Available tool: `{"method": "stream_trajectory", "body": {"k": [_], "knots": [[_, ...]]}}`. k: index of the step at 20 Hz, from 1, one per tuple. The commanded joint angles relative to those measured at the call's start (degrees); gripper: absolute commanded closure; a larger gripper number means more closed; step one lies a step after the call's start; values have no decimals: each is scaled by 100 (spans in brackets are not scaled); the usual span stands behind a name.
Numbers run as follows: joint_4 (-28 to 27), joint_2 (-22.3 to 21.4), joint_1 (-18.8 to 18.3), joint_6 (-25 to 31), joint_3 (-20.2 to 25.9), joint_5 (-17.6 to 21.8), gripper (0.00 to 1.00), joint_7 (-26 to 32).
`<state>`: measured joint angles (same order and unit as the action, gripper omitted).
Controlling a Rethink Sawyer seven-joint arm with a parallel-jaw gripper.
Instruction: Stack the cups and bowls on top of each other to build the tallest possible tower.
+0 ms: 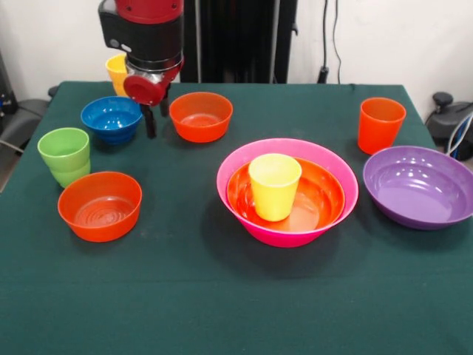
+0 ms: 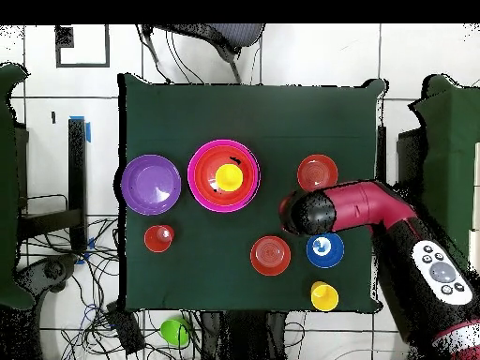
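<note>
My gripper [image 1: 157, 115] hangs low over the table between the small blue bowl [image 1: 111, 118] and a small orange bowl [image 1: 201, 116]. Its two dark fingers stand apart and hold nothing. The tower is the largest pink bowl [image 1: 340, 174] with the large orange bowl [image 1: 321, 196] nested in it and a yellow cup [image 1: 274, 185] upright inside. The second yellow cup [image 1: 116, 70] stands behind the arm. The green cup [image 1: 65, 155], another small orange bowl [image 1: 100, 205], the orange cup [image 1: 380, 124] and the purple bowl [image 1: 420, 185] stand apart. In the overhead view the arm's head [image 2: 309, 214] hides the gripper and the green cup.
The green table cloth [image 1: 185, 296] stretches bare toward the front edge. In the overhead view the arm [image 2: 412, 253] comes in from the lower right past the blue bowl [image 2: 324, 250]. A small green object [image 2: 174, 330] lies off the table's edge among cables.
</note>
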<state>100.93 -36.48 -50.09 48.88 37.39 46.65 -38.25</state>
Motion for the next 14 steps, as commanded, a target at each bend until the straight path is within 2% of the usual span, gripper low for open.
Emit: {"method": "stream_trajectory", "body": {"k": [1,7,14], "knots": [[306,572,227,-537,102,808,0,855],[199,885,154,-825,49,962,0,621],[273,1009,-43,-882,184,713,0,636]]}}
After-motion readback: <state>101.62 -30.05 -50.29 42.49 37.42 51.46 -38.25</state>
